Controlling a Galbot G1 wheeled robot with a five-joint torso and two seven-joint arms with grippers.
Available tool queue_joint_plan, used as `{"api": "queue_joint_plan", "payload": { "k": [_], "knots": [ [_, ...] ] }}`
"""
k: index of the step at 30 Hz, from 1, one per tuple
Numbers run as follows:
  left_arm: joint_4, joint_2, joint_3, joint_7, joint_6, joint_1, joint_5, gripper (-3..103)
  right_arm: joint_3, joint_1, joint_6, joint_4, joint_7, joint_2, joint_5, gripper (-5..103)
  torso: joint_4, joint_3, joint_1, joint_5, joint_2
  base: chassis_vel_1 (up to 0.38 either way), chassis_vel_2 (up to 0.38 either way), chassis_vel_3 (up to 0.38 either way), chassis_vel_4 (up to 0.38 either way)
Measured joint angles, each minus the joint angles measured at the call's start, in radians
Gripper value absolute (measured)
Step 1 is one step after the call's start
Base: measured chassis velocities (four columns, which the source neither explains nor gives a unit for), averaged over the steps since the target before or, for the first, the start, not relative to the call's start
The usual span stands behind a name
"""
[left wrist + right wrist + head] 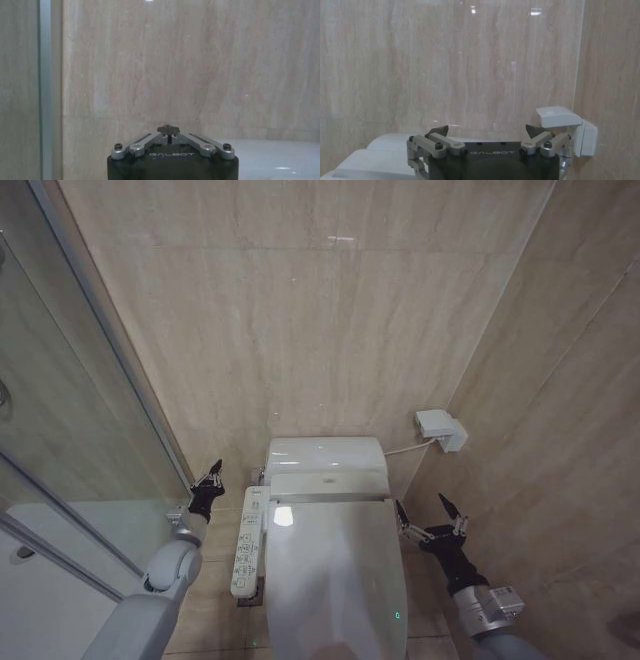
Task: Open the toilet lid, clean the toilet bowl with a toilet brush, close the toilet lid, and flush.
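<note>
Below me, between my two arms, the toilet lid (335,575) lies shut over the toilet bowl (262,588). I judge it a light, stiff, glossy plastic cover, slippery to pinch, best lifted at its front edge. My right pincer (432,518) hovers just beside its right rear corner, fingers spread. My left pincer (209,478) hangs closed beyond the button panel (247,541).

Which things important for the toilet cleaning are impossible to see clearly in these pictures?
- Bowl interior: head view, covered by the shut lid.
- Lid front edge: head view, cut off at the picture's bottom.
- Button panel labels: head view, too small to read.
- Toilet in right wrist view: mostly hidden behind the right gripper.
</note>
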Motion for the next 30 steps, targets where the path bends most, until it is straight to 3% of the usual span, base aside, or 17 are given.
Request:
{"api": "queue_joint_plan", "payload": {
  "k": [14,30],
  "knots": [
    [-0.129,-0.061,-0.056,0.009,0.009,0.175,0.052,0,0.000,0.000,0.000,0.000,0.000,0.000,0.000,100,0.0000,0.000,0.000,-0.0004,0.000,0.000,0.000,0.000,0.000],
    [-0.146,-0.089,-0.045,0.025,-0.012,0.216,0.089,0,0.000,0.000,0.000,0.000,0.000,0.000,0.000,100,-0.0002,0.000,0.000,-0.0006,0.000,0.107,-0.105,-0.102,0.103]
  ]
}}
